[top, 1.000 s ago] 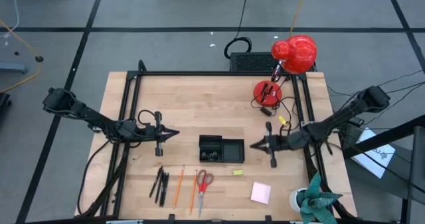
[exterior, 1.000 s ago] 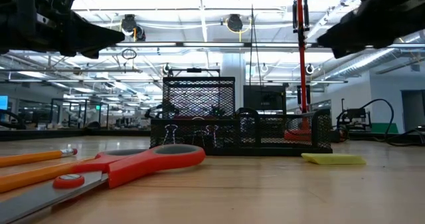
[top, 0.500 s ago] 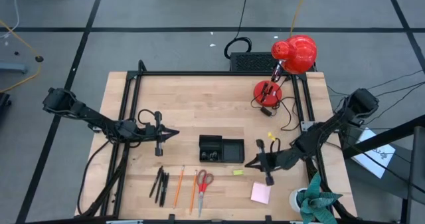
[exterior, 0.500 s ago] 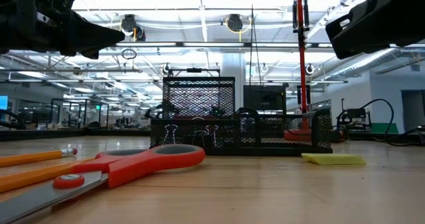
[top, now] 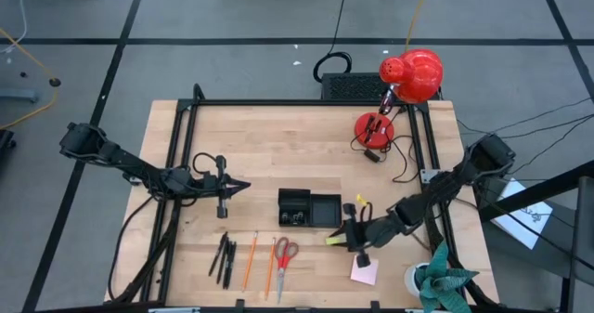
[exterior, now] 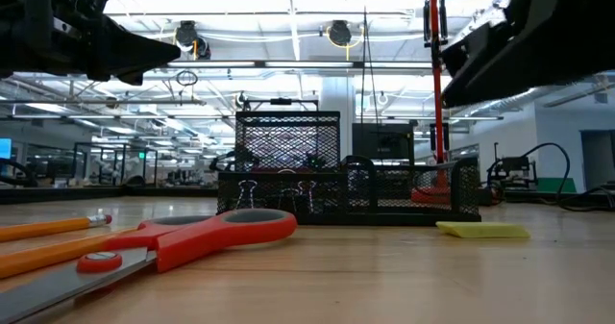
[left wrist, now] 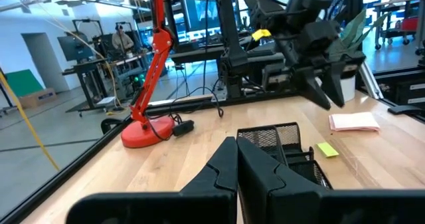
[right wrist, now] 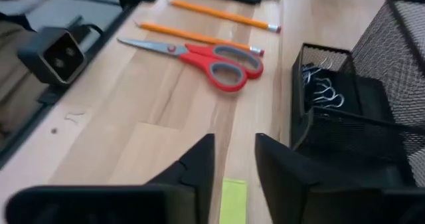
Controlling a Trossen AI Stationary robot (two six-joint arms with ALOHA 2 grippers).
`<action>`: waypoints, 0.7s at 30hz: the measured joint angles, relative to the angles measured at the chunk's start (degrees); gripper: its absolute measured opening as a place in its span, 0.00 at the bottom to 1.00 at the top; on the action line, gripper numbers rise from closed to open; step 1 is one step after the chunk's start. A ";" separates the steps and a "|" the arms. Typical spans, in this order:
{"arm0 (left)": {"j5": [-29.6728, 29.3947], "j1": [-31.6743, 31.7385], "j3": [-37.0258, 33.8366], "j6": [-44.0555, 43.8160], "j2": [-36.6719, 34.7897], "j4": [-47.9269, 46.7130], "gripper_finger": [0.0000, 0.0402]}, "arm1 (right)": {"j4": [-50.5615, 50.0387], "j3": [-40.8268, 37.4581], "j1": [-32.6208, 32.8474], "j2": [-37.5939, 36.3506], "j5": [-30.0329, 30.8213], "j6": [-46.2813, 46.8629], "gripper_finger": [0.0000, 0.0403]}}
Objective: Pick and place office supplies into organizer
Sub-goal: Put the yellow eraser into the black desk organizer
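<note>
The black mesh organizer [top: 310,208] stands mid-table with binder clips [right wrist: 319,84] in one compartment. Near the front edge lie black pens [top: 224,255], two orange pencils [top: 251,257] and red-handled scissors [top: 284,254]. A pink sticky-note pad [top: 364,269] lies to their right. A yellow-green bit [right wrist: 232,197] lies flat on the wood in front of the organizer's right end. My right gripper [right wrist: 234,147] hangs open just above the bit and touches nothing. My left gripper [top: 243,187] is shut, level and empty, left of the organizer.
A red desk lamp [top: 408,76] and its round base [top: 374,127] stand at the far right, with a black cable trailing beside them. A green plant [top: 445,280] sits at the near right corner. Black frame rails [top: 176,164] run along the table's sides.
My right gripper has swung from beside the organizer's right end toward the table's near edge and a little left. It has sunk and tipped downward, and now stands over the yellow-green bit. No object has moved.
</note>
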 joint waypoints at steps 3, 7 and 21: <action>0.00 0.00 0.00 -0.15 0.00 0.00 0.01 | -2.67 1.89 0.01 2.31 -0.13 0.64 0.33; 0.00 0.00 0.00 -0.26 0.00 0.02 0.01 | -5.20 2.31 0.01 4.51 -1.81 4.65 0.38; 0.00 0.02 0.00 0.22 0.00 0.00 0.01 | -5.63 2.31 -1.49 9.85 -4.50 7.81 0.39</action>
